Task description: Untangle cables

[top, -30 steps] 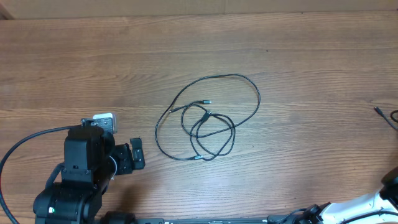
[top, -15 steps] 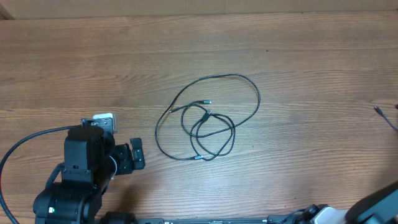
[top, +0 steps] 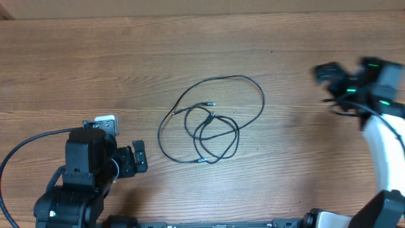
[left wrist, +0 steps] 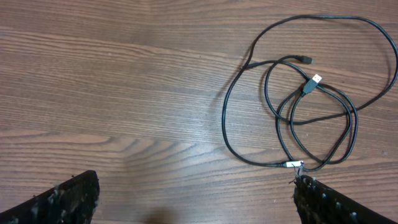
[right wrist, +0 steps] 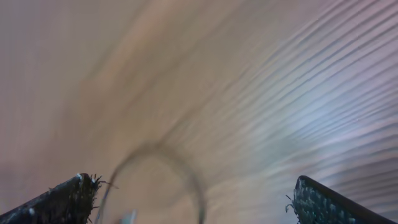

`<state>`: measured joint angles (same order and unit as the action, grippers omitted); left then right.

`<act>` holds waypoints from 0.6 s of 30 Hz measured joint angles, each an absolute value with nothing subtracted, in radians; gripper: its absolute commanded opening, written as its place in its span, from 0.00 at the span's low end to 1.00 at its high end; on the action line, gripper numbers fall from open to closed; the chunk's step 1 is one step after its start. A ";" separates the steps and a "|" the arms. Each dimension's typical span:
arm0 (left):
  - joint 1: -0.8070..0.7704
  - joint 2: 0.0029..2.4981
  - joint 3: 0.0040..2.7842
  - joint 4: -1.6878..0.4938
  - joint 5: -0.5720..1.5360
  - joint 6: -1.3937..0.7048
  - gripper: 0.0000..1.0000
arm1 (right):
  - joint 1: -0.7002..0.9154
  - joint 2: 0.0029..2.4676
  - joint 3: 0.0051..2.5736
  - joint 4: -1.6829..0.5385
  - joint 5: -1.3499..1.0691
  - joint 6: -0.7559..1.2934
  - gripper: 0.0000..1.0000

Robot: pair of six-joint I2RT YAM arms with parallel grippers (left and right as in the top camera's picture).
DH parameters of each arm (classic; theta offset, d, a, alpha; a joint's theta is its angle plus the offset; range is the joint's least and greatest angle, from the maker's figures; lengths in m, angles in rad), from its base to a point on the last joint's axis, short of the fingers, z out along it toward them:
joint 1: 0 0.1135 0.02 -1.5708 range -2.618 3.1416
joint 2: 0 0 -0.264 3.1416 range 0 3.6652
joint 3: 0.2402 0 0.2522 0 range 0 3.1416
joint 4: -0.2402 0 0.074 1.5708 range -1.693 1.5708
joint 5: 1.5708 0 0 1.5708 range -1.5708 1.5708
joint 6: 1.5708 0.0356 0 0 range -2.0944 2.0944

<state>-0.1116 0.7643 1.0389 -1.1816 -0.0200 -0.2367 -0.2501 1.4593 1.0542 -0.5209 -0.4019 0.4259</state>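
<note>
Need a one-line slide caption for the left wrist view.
Left gripper, jaws open, above the wooden table; tangled cables lie ahead-right.

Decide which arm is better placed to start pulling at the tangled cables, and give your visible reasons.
Left, probably. The left fingers, open, sit just beside the cables, whose plugs show sharply in its wrist view. The right fingers are far off across the table, their view blurred.

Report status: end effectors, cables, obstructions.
Left end effector open, empty, beside the cables. Right end effector open, off to the right, view blurred. Cables tangled in loose loops, not gripped. Nothing lying on them.
</note>
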 measured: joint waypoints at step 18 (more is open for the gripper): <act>-0.112 0.764 1.039 -1.181 -0.020 -0.237 1.00 | 0.151 1.721 1.050 -0.528 -0.134 0.440 1.00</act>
<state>-0.1116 0.7643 1.0389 -1.1812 -0.0200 -0.2367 0.1513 1.7214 1.0504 -0.5282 -0.1345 0.4404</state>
